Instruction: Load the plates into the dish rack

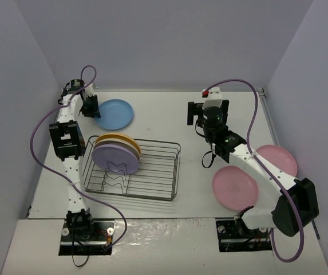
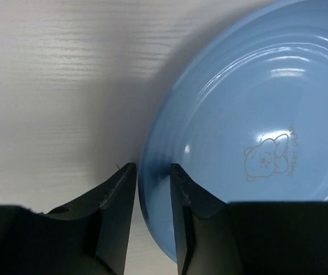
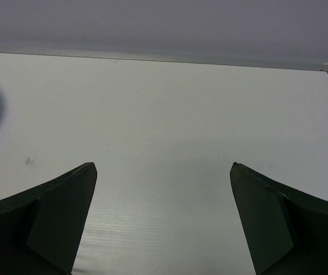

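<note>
I saw my left tool (image 2: 153, 167) pinched on the rim of the blue plate (image 2: 255, 114). The plate was glossy and ringed, with a faint bear drawing, and lay flat at the tabletop's (image 2: 49, 86) far left. My right tool (image 3: 164, 166) stood wide apart, holding nothing. A purple plate (image 1: 115, 157) stood in the dish rack (image 1: 152, 172).
</note>
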Motion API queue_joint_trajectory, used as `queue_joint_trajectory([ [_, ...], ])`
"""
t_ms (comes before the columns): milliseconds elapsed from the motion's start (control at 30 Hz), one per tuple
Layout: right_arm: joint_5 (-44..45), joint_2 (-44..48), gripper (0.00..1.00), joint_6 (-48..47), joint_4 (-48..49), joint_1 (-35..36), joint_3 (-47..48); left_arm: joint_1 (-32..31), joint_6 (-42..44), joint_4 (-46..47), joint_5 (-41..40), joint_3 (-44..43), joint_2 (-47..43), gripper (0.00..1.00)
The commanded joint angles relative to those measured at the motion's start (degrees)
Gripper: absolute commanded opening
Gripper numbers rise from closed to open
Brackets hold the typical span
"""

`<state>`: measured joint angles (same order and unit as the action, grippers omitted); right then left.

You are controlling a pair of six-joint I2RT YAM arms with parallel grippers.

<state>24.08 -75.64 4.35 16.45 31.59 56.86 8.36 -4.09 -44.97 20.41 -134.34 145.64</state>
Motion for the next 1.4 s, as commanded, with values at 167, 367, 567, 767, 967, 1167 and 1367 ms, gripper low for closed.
queue_joint_trajectory([
  [167, 2.80, 5.88, 1.00, -1.95, 4.43, 0.31, -1.54, 1.03, -1.55, 1.53, -5.08, 2.96, -4.19, 0.00],
  [367, 0.67, 7.74, 1.00, -3.51, 5.08, 0.40, -2.51, 1.48, -0.37, 4.42, -10.91, 3.41, -14.99, 0.00],
  [567, -3.90, 10.13, 1.00, -3.48, 7.42, 0.40, -4.12, 1.72, -3.73, 16.15, -12.44, 12.19, -30.87, 0.00],
  [767, -6.85, 12.69, 1.00, -3.79, 7.62, 0.34, -5.23, 1.32, -4.59, 31.84, -8.10, 30.13, -48.57, 0.00],
  [967, -10.59, 15.22, 1.00, -3.11, 7.79, 0.52, -6.07, 0.26, -3.99, 39.26, -9.19, 39.03, -62.04, 0.00],
  [1167, -11.97, 15.14, 1.00, -2.12, 8.14, 0.57, -6.67, 0.43, -3.67, 37.01, -12.66, 40.97, -65.68, 0.00],
  [1367, -11.52, 13.15, 1.00, -2.78, 7.03, 0.57, -5.64, 1.27, -5.56, 32.19, -15.09, 40.79, -62.14, 0.00],
])
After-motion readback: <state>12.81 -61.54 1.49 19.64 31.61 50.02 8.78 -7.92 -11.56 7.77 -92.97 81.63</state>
